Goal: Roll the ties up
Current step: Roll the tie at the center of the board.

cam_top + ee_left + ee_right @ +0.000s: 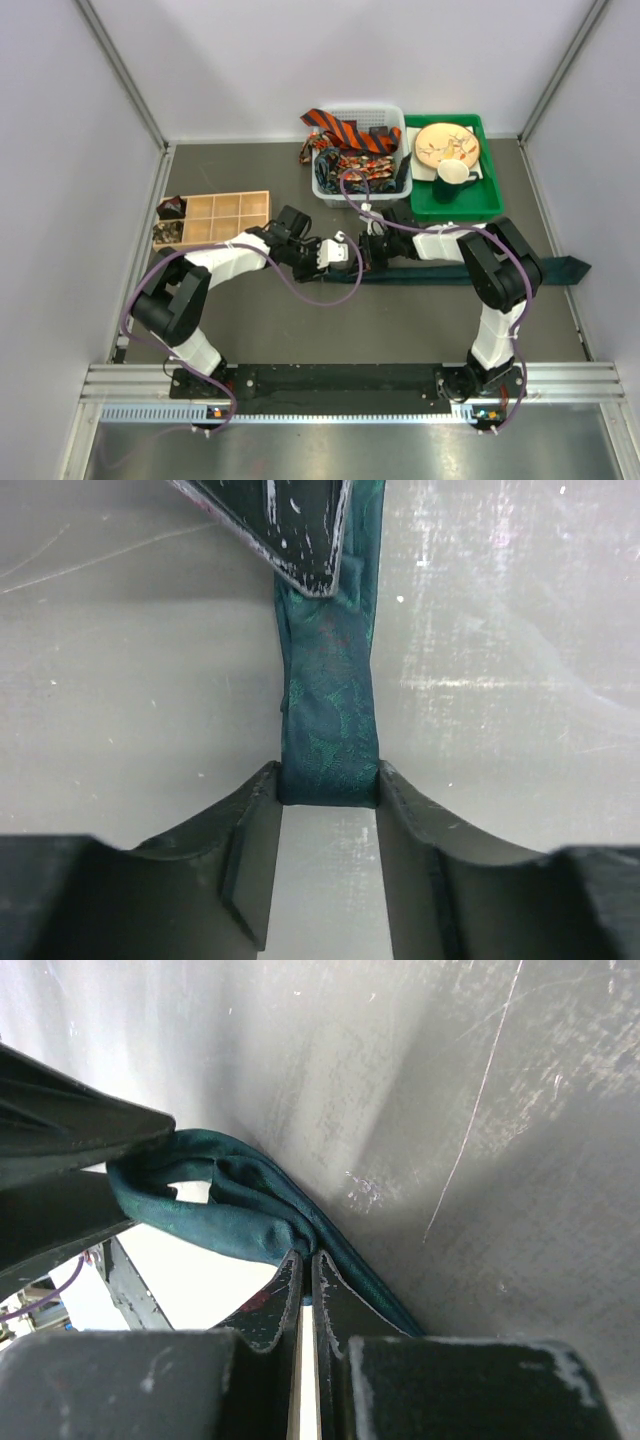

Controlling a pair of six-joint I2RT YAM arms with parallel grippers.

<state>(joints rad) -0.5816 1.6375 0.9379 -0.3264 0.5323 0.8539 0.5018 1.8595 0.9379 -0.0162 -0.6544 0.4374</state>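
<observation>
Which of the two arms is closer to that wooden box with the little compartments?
Left. The left arm lies close by the wooden box's near edge; the right arm stands far to its right, near the green tray.

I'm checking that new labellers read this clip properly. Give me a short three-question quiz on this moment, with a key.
1. True or false: the dark teal fabric necktie lies on the dark grey table, not in the white plastic basket.
2. What stands on the green plastic tray? A) a dark green mug and a round tan plate; B) a glass bottle; C) scissors.
3. Which hand has its jaws shut, tips at the necktie?
Key: 1 true; 2 A; 3 the right hand.
</observation>
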